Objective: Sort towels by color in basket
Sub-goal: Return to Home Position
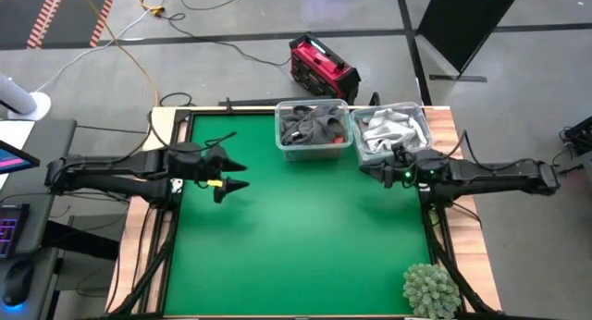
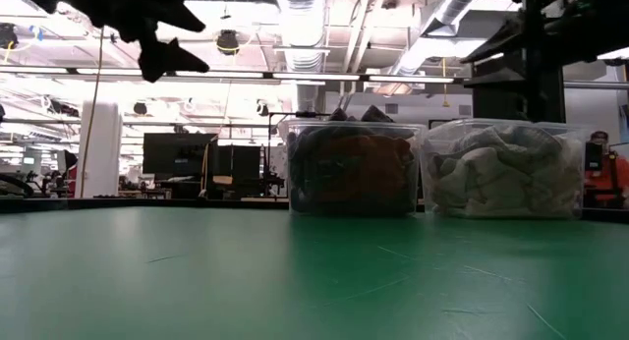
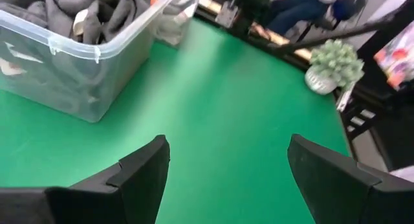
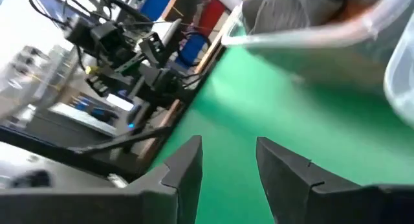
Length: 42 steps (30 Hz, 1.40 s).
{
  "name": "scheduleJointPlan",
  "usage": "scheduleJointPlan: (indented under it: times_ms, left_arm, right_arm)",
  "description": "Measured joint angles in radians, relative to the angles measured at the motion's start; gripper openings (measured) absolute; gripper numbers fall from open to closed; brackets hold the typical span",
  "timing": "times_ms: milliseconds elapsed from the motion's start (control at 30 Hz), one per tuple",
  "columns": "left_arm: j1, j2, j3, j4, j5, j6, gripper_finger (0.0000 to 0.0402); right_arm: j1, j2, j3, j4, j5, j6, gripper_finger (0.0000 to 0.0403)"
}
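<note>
Two clear plastic baskets stand side by side at the table's far edge. The left basket (image 1: 314, 152) (image 2: 349, 168) holds dark grey towels (image 1: 310, 126) (image 3: 97, 10) with a bit of rust-orange (image 1: 339, 136). The right basket (image 1: 425, 126) (image 2: 506, 168) holds light grey and white towels (image 1: 388, 130). My left gripper (image 1: 233, 176) (image 3: 226, 179) hangs open above the mat's left side, with nothing between its fingers. My right gripper (image 1: 375, 169) (image 4: 229, 166) hovers open just near of the right basket's near left corner, also with nothing between its fingers.
A green spiky plant ball (image 1: 430, 290) (image 3: 336, 62) sits at the near right corner. The green mat (image 1: 296, 246) lies bare between the arms. A red and black case (image 1: 322, 68) lies on the floor beyond the far edge.
</note>
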<state>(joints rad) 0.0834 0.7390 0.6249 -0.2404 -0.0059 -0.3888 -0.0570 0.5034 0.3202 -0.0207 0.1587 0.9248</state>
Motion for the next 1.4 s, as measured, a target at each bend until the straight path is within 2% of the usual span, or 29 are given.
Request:
scheduleJointPlan:
  times_ms: [133, 233, 533, 633, 800, 933, 1000, 1133, 1300, 1400]
  left_arm:
    - [0.0, -0.053, -0.004, -0.04, 0.018, -0.114, 0.0302]
    - [0.0, -0.07, -0.005, -0.051, 0.023, -0.162, 0.0302]
    - [0.0, -0.066, -0.03, -0.094, 0.005, -0.018, 0.0302]
    - [0.0, -0.068, -0.066, -0.041, -0.039, 0.023, 0.0302]
    - [-0.002, -0.068, -0.164, 0.141, -0.063, 0.047, 0.0302]
    - [-0.028, -0.068, -0.249, 0.324, -0.063, 0.042, 0.0302]
    - [-0.048, -0.077, -0.279, 0.366, -0.063, 0.059, 0.0302]
    - [-0.079, -0.104, -0.307, 0.363, -0.063, 0.093, 0.0302]
    - [-0.085, -0.148, -0.323, 0.333, -0.066, 0.107, 0.0302]
    - [-0.085, -0.186, -0.323, 0.276, -0.087, 0.134, 0.0302]
  right_arm:
    - [0.028, -0.008, 0.0, -0.002, -0.003, 0.124, 0.0171]
    - [0.044, -0.006, 0.0, -0.022, -0.003, 0.098, 0.0173]
    - [0.047, -0.007, 0.0, -0.054, 0.021, 0.089, 0.0173]
    - [0.054, -0.02, 0.0, -0.032, 0.07, -0.012, 0.0173]
    - [0.08, -0.09, 0.002, 0.053, 0.14, -0.294, 0.0173]
    - [0.079, -0.174, 0.002, 0.051, 0.158, -0.46, 0.0173]
    - [0.079, -0.223, 0.002, 0.041, 0.158, -0.525, 0.0173]
    - [0.073, -0.335, 0.002, -0.046, 0.158, -0.564, 0.0173]
    - [0.068, -0.484, 0.002, -0.202, 0.158, -0.512, 0.0173]
    - [0.068, -0.501, 0.005, -0.199, 0.159, -0.528, 0.0173]
